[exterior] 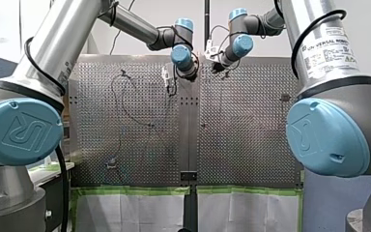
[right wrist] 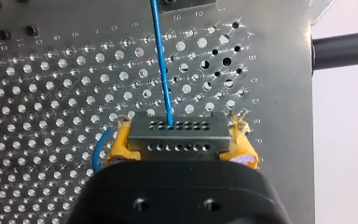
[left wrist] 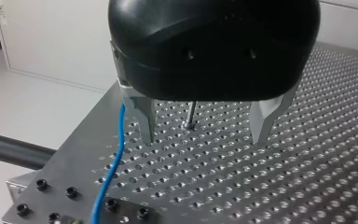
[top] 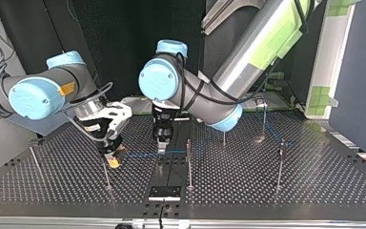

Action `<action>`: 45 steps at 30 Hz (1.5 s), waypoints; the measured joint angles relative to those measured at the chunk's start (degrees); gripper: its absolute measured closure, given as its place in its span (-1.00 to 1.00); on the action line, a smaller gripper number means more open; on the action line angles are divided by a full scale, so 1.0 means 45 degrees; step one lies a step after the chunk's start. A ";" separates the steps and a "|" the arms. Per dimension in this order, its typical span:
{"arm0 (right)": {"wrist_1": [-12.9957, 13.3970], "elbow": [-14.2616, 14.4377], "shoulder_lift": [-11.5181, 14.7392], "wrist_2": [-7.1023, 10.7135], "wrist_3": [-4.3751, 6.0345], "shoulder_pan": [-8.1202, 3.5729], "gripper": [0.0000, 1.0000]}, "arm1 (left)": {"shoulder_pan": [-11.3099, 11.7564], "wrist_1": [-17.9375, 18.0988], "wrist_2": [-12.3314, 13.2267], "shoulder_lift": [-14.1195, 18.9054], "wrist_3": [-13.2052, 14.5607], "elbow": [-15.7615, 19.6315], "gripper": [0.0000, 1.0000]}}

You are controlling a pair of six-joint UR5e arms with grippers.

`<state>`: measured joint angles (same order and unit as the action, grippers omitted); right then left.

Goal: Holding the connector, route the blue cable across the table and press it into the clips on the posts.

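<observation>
Connector [right wrist: 177,136] crosswise in right pincer [right wrist: 182,142], cable [right wrist: 162,60] straight ahead

Silver arms [exterior: 63,29] (blue joint caps [exterior: 19,130])

Connector held level, blue cable trailing across the bench among the posts.

The connector [right wrist: 178,135] is a grey block with two rows of small holes. It sits squarely between the yellow-padded jaws of my right gripper [right wrist: 182,140], low over the perforated bench [right wrist: 51,93]. The thin blue cable [right wrist: 162,65] leaves its upper row and runs straight ahead, and a short loop curls out beside one pad. In the top view the cable lies flat toward the middle, then shows again at the right among slim upright posts [top: 279,164]. One far post carries a dark clip [top: 261,101]. Whether the cable sits in any clip cannot be told.
</observation>
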<state>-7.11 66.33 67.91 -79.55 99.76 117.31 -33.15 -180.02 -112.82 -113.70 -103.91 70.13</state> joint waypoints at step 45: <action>0.0028 0.0002 -0.0037 0.0131 -0.0038 -0.0220 1.00 | -0.0124 0.0253 -0.0521 0.0146 0.0421 -0.0544 -1.00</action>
<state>-6.98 66.35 67.74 -78.96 99.59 116.32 -33.71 -178.88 -115.16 -113.04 -102.01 67.68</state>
